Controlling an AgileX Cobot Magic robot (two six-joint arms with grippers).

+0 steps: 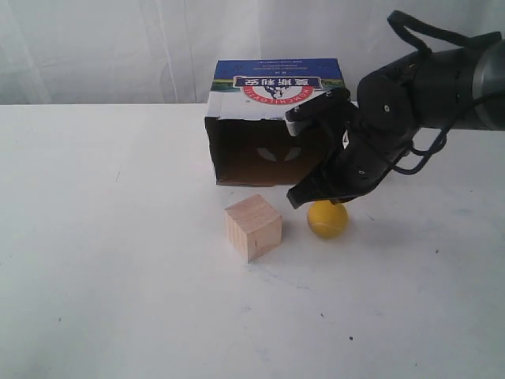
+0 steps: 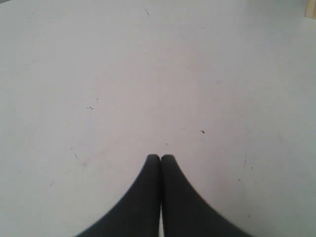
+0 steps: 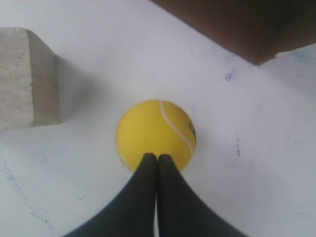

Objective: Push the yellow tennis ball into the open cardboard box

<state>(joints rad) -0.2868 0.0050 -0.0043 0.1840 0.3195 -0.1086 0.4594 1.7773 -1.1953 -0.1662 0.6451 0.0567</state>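
Observation:
The yellow tennis ball (image 1: 327,219) rests on the white table in front of the open cardboard box (image 1: 272,91), just off the right end of its dark opening, which faces the front. My right gripper (image 1: 295,199) is shut, hanging just above the ball. In the right wrist view its closed tips (image 3: 157,156) overlap the near edge of the ball (image 3: 153,128); contact cannot be judged. A corner of the box (image 3: 237,24) shows beyond. My left gripper (image 2: 160,157) is shut over bare table, out of the exterior view.
A pale wooden cube (image 1: 253,227) stands just left of the ball, about a ball's width away, also in the right wrist view as the cube (image 3: 24,79). A corner of the cube (image 2: 311,10) shows in the left wrist view. White curtain hangs behind the table.

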